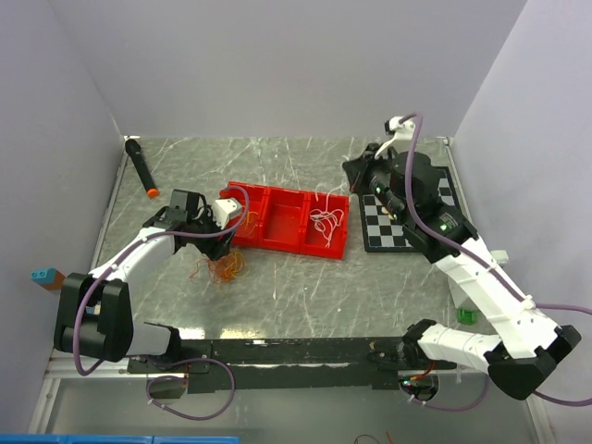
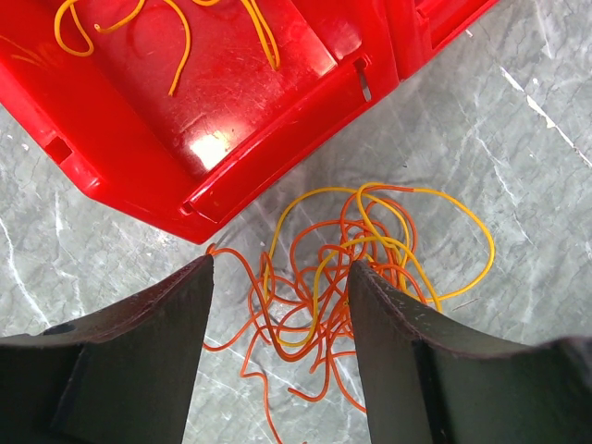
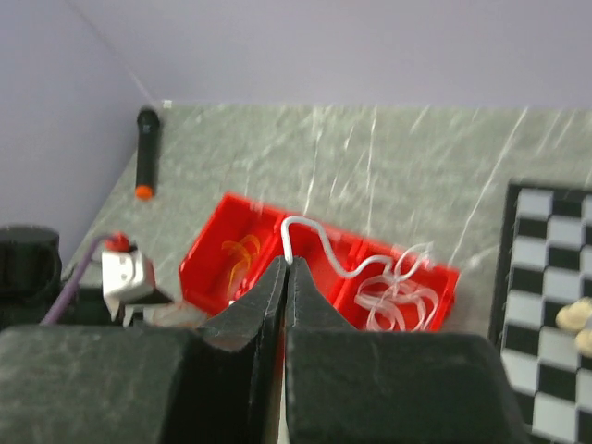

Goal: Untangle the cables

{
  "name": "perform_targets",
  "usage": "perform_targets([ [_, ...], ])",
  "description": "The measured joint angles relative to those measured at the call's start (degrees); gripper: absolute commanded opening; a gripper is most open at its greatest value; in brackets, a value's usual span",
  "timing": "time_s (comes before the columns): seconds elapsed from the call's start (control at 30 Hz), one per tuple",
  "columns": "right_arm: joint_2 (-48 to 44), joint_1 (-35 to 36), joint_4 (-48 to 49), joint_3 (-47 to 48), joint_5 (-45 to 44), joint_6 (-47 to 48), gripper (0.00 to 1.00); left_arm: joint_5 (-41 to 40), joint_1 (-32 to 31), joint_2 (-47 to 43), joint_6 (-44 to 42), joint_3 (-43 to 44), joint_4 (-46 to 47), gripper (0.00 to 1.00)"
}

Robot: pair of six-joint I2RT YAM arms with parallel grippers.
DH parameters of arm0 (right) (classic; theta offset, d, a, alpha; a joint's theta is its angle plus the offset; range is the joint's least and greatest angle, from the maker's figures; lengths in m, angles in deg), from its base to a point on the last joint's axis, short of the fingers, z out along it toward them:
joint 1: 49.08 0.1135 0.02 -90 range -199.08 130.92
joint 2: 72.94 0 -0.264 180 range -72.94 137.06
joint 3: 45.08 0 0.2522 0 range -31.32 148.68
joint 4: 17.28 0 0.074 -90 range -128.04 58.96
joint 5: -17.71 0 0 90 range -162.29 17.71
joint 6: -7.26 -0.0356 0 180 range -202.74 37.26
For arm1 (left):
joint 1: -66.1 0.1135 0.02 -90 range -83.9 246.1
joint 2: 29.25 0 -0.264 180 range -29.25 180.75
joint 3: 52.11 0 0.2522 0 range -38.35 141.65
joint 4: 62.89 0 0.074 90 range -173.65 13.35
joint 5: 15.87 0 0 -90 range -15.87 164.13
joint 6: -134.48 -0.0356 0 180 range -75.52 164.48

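A tangle of orange and yellow cables (image 1: 222,268) lies on the table just in front of the red tray (image 1: 277,242). In the left wrist view, my left gripper (image 2: 282,268) is open, its jaws astride the near part of the tangle (image 2: 342,277). In the top view the left gripper (image 1: 220,248) is at the tray's left front corner. Loose yellow cables (image 2: 176,28) lie in the tray's left compartment. White cables (image 1: 326,220) lie in its right compartment. My right gripper (image 3: 287,264) is shut on one white cable (image 3: 319,236), which trails down to the white pile (image 3: 398,296).
A black marker with an orange tip (image 1: 141,166) lies at the back left. A checkerboard mat (image 1: 407,222) lies right of the tray under the right arm. A small blue and brown block (image 1: 44,276) sits at the left edge, a green piece (image 1: 467,316) at the right.
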Motion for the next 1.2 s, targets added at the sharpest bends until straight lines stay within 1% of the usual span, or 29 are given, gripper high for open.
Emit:
perform_targets([
  [0.17,-0.39,0.0,-2.93,-6.21,2.84,-5.05,0.0,0.0,0.0,0.0,0.26,0.11,-0.07,0.63],
  [0.33,3.06,-0.24,-4.28,-8.87,5.51,-8.46,0.0,0.0,0.0,0.0,0.35,0.37,-0.04,0.63],
  [0.4,4.96,-0.39,-3.78,-8.92,7.5,-9.2,0.0,0.0,0.0,0.0,0.37,0.37,-0.04,0.63],
  [0.53,8.0,-0.61,-1.36,-8.94,14.84,-9.9,0.0,-0.02,0.0,0.0,0.39,0.37,-0.04,0.63],
  [0.87,10.29,-0.59,3.69,-10.36,25.49,-12.72,0.0,-0.02,0.0,0.0,0.37,0.37,0.02,0.62],
  [1.0,12.13,-0.79,3.45,-10.62,24.59,-13.31,0.0,-0.02,0.0,0.0,0.37,0.37,0.02,0.62],
  [1.2,14.12,-2.95,1.49,-10.27,15.3,-12.09,0.0,-0.04,0.0,0.0,0.37,0.37,0.63,0.62],
])
